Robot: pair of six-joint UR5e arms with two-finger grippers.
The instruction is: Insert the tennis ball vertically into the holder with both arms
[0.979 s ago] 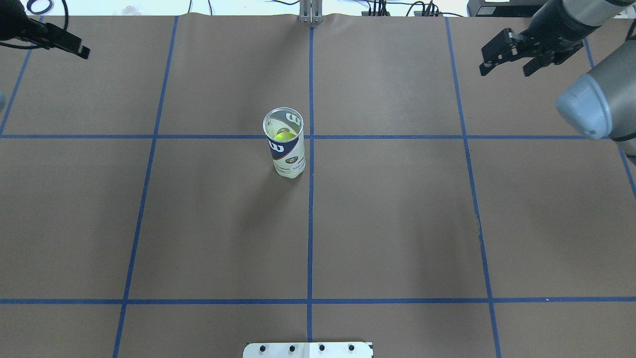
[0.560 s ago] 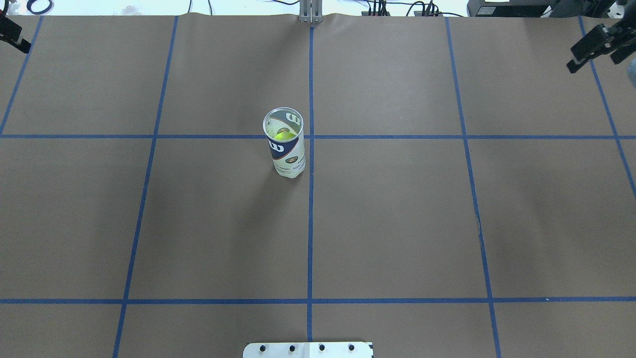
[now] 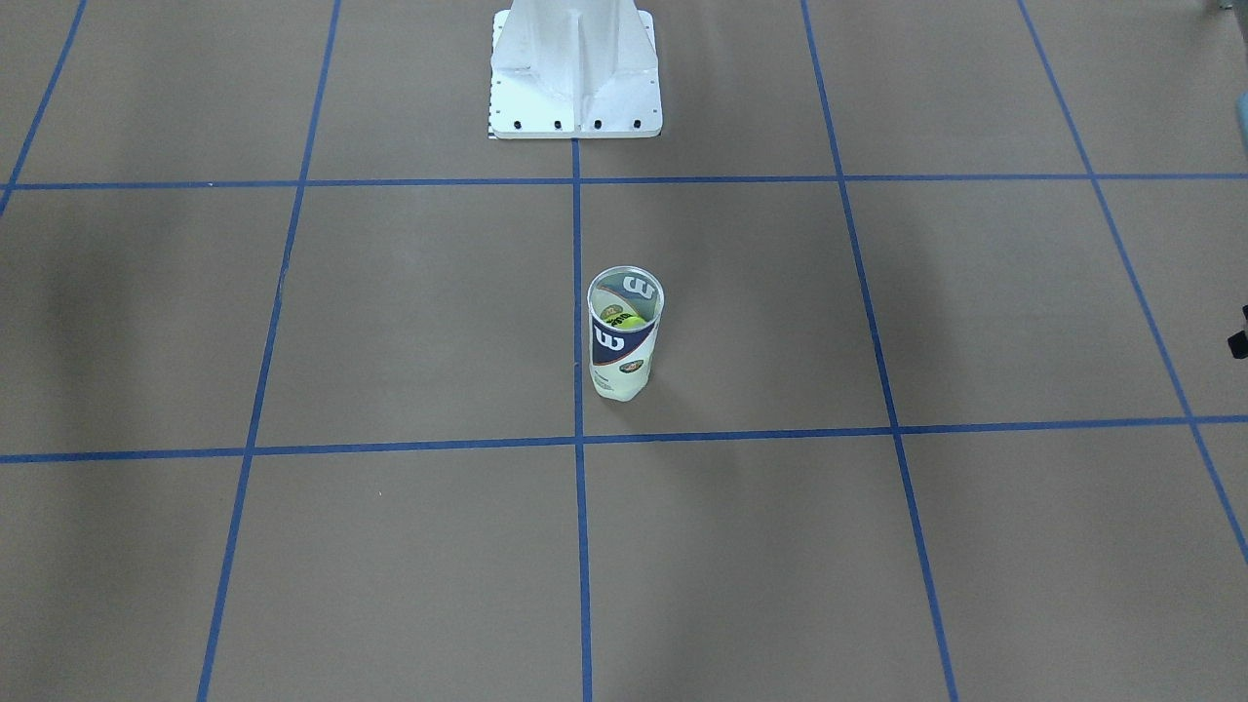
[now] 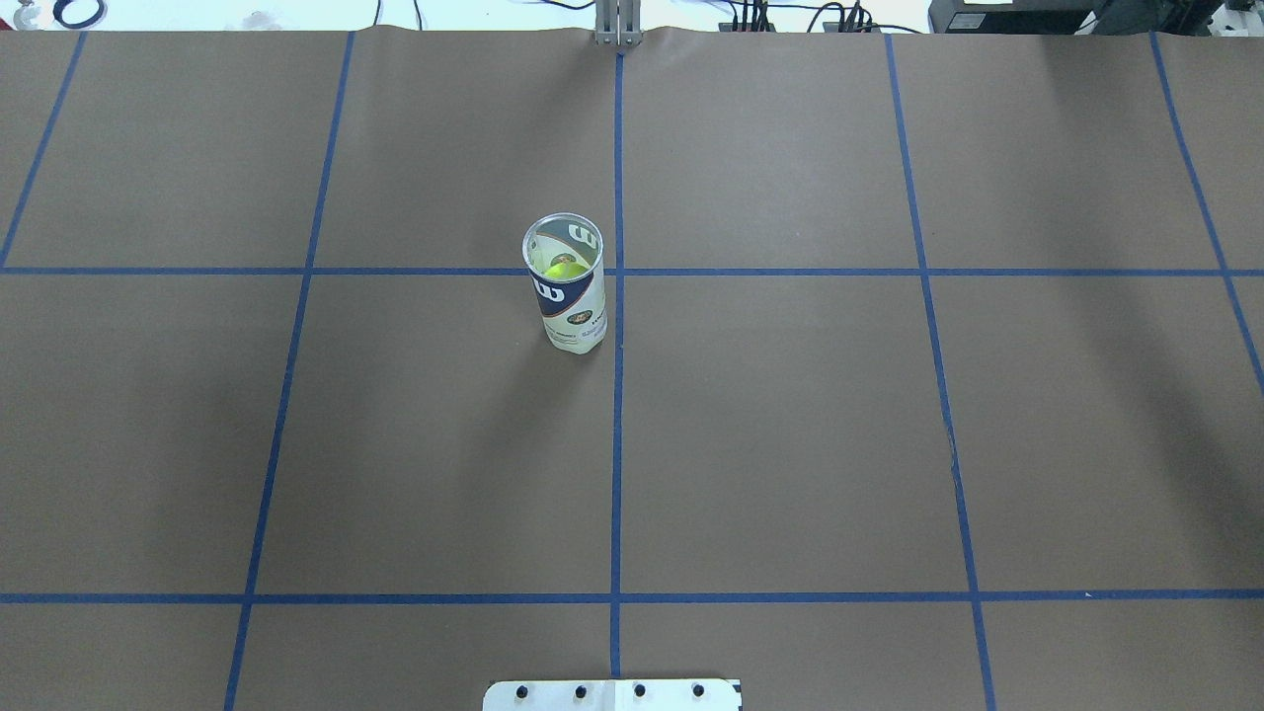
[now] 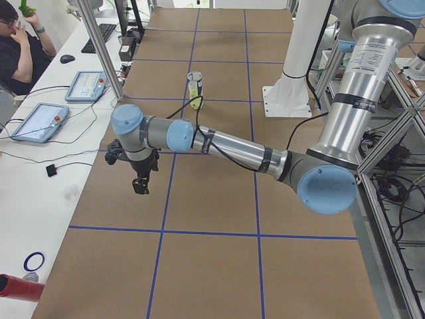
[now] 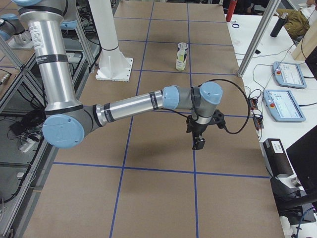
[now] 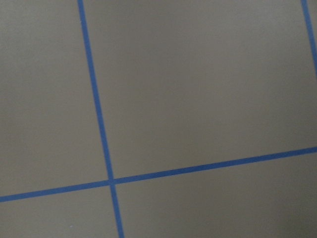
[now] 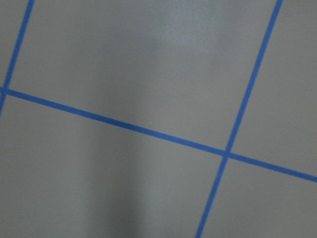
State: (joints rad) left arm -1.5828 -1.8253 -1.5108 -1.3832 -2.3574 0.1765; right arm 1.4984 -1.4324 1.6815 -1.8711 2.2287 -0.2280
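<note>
Status check, tennis ball into holder.

- Holder [image 4: 566,301]: clear tennis-ball can with a white and navy "W" label. It stands upright with its mouth open on the brown-papered tabletop [image 4: 790,444]. Its foot is just beside the centre blue tape line [image 4: 616,474], on the robot's left of it, and nothing is touching the can.
- Tennis ball [image 4: 565,268]: yellow-green, seen through the open mouth in both top-down views. The left side view shows the same colour low in the can, so it appears to sit at the bottom.
- Left arm [image 5: 226,149]: reaches out over the table's left end, wrist pointing down, well apart from the can. The left jaws show properly only in a side view, but they are parted.
- Right arm [image 6: 133,105]: mirrors the left at the opposite end, also well apart from the can. The right jaws are parted too.
- Both wrist cameras show only bare paper and tape lines, with nothing in frame beneath either.
- White pedestal base [image 3: 575,78]: no part in the work.

Assessment: the insertion looks complete, with the ball inside and the can vertical and free-standing. I see no handling step left, unless the arms are to be parked.
</note>
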